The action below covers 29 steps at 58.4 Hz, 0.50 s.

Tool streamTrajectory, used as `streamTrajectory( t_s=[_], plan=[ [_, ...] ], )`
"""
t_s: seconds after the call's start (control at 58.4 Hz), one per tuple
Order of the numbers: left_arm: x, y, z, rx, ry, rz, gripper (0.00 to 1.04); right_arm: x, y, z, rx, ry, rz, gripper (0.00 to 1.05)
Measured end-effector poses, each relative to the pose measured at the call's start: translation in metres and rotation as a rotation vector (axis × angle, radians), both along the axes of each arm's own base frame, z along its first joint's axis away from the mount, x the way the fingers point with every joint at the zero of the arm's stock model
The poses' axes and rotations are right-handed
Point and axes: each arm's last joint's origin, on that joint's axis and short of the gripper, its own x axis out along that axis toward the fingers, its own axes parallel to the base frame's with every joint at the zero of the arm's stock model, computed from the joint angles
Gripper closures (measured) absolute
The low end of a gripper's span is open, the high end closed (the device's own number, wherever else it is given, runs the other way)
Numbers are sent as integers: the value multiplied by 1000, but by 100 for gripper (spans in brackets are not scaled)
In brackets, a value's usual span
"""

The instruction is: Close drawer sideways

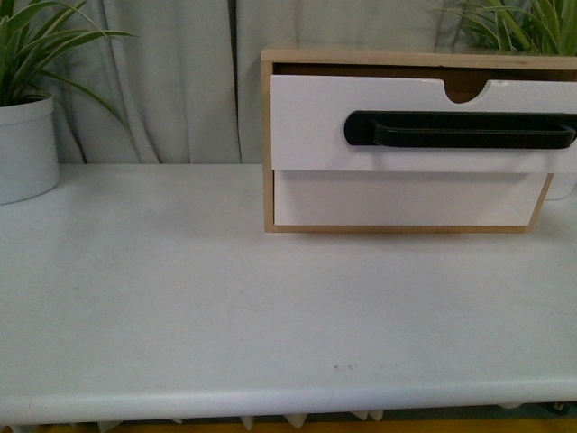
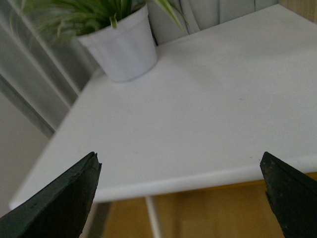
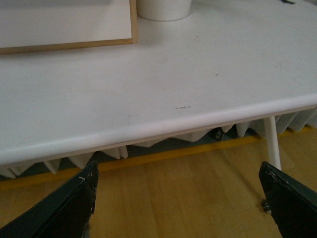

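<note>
Neither arm shows in the front view. The left wrist camera looks from off the counter's (image 2: 208,114) near edge towards the potted plant (image 2: 124,47) at the far left corner. The left gripper (image 2: 178,158) is spread wide, its two dark fingers (image 2: 59,203) far apart with nothing between them and touching nothing.

The right arm is held low in front of the counter, with wooden floor (image 3: 188,198) beneath it. The right gripper (image 3: 177,168) is likewise wide open and empty, short of the counter's rounded front edge. Its camera sees a lower corner of the wooden box (image 3: 132,22) and a white pot (image 3: 163,9) beside it.

In the front view the box (image 1: 267,135) stands at the back right of the counter (image 1: 180,298), before a pale curtain (image 1: 171,81). The drawer (image 1: 315,126) is the upper one. It stands forward of the frame, so its white front overlaps the top of the plain lower drawer (image 1: 406,198) and reaches past the frame's right side. A dark gap shows above it, behind the semicircular notch (image 1: 467,90). Its long black handle (image 1: 460,131) runs across the front towards the right. Both grippers are well apart from it.
</note>
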Motion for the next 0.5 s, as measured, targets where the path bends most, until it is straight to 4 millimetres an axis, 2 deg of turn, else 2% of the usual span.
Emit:
streamTrajectory(
  t_s=[0.051, 0.171, 0.376, 0.496],
  plan=[
    [2, -1, 4, 91, -20, -17, 6, 3, -3, 8, -3, -4, 11, 9],
    [17, -7, 16, 374, -70, -117, 6, 17, -15, 42, -102, -25, 79, 9],
    [44, -22, 35, 659, -164, -230, 6, 50, -27, 82, -285, 32, 192, 9],
    [64, -37, 46, 754, -196, -298, 6, 70, -31, 101, -393, 58, 244, 9]
  ],
)
